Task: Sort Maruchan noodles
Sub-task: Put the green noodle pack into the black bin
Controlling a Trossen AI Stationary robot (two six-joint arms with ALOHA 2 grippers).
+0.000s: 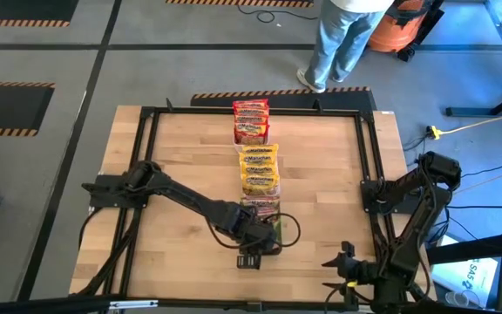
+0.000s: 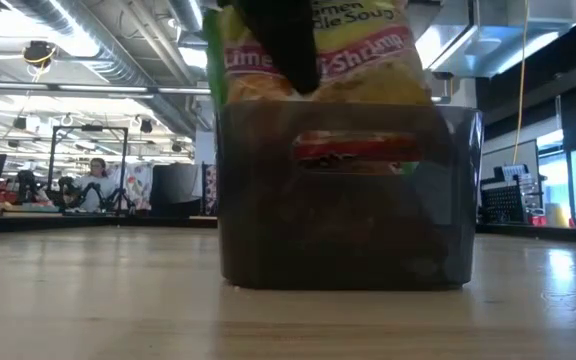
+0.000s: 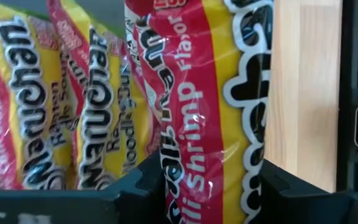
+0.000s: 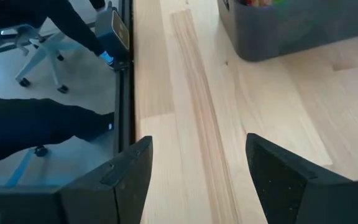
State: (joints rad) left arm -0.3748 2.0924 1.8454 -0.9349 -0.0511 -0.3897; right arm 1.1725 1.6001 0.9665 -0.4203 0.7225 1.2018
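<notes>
Maruchan noodles stand in a row down the table's middle: red packets (image 1: 251, 120) farthest, yellow ones (image 1: 258, 167) in the middle, and yellow-and-red ones (image 3: 36, 106) nearest. My left gripper (image 3: 210, 183) is over the near end of the row (image 1: 260, 237), shut on a green-edged lime chili shrimp packet (image 3: 204, 106). That packet sticks up out of a dark see-through bin (image 2: 348, 210). My right gripper (image 4: 197, 168) stands open over bare wood at the near right (image 1: 342, 262), holding nothing. My left gripper pinches the lime chili shrimp packet between its two fingers (image 3: 145, 183), at the packet's upper part (image 2: 318, 60). The fingers come from above, slanting down, along the packet's length. The packet stands upright, and its lower part is behind the bin's near wall (image 2: 348, 130).
A black frame (image 1: 369, 157) runs round the wooden table. The grey bin (image 4: 278, 25) lies ahead of my right gripper, across free wood. A person (image 1: 342, 35) stands beyond the far edge, beside an orange drum (image 1: 399, 26).
</notes>
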